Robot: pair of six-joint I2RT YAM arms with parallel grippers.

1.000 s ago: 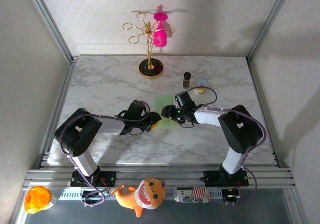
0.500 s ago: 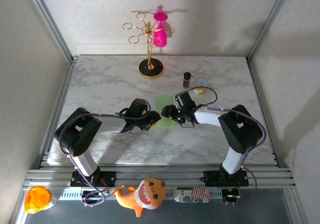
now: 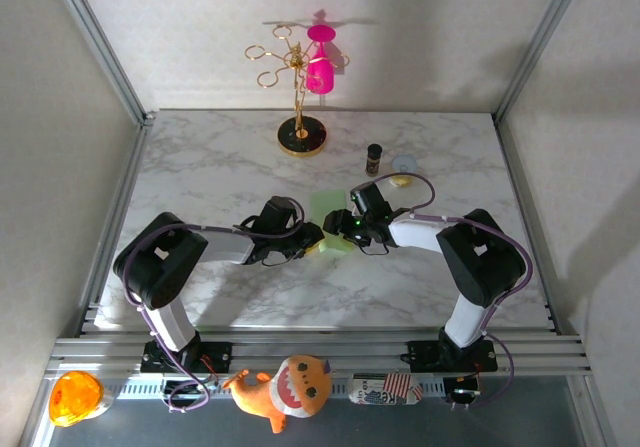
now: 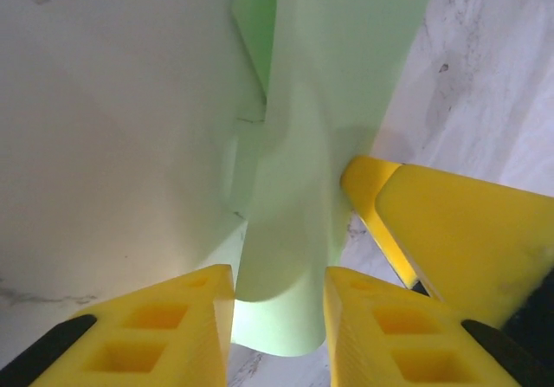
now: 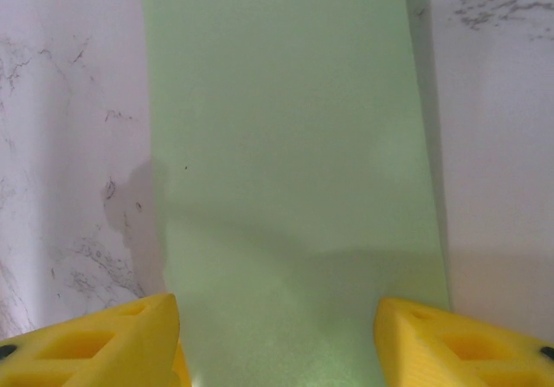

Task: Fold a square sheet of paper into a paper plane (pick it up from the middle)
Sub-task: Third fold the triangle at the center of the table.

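Clearly the step in hand is a fold made at the middle of the marble tabletop (image 3: 200,167), and it will go best if one side of the sheet (image 3: 327,207) is kept flat while the other is turned over. The pale green sheet lies near the middle of the tabletop, between the two arms, and is well short of a dart shape. I judge that the fold should be drawn slowly, so the thin paper bends along one straight line rather than crumpling. The edges should meet before the crease is pressed down. The risk is that the paper slides on the smooth marble, so the hold-down matters as much as the lift.

The left claw (image 4: 279,283) has a raised, bowed strip of the sheet running up between its fingers. They stand close on either side of it, but I cannot tell whether they truly pinch it. One finger (image 4: 433,222) of the other claw sits just beside that strip, on its right in the left wrist view. The right claw (image 5: 277,305) is spread wide, the sheet lying flat on the tabletop between its fingers and running away ahead of them.
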